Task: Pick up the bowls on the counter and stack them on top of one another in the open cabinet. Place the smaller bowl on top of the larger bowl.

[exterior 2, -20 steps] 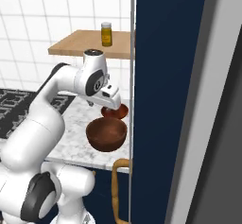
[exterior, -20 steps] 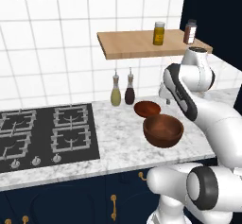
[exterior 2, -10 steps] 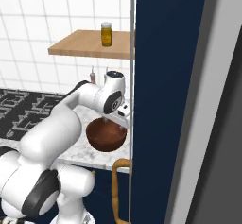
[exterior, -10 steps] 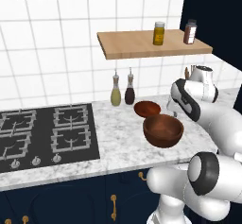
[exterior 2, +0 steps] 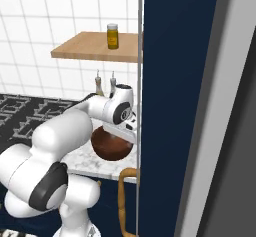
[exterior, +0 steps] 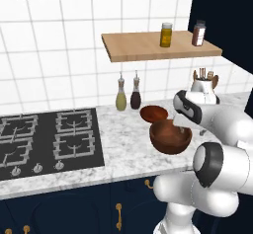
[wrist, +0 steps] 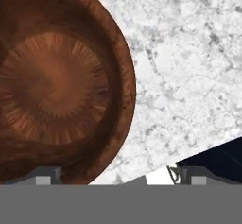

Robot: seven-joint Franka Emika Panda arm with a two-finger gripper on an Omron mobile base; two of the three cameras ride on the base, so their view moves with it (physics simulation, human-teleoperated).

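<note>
Between the jaws in the hand view lies the near rim of the larger bowl [wrist: 56, 86], on the marbled counter [wrist: 189, 62] close to its front edge. The step in hand looks like the grasp of this bowl: come down so one finger goes inside the wall and the other outside, then close squarely on the rim. The jaws stand wide apart, holding nothing. The smaller bowl [exterior: 154, 113] sits just behind it; the open cabinet [exterior: 148, 46] waits above.

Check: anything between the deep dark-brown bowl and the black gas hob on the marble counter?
Nothing. Left base view shows bare marble counter between the deep dark-brown bowl and black gas hob.
</note>
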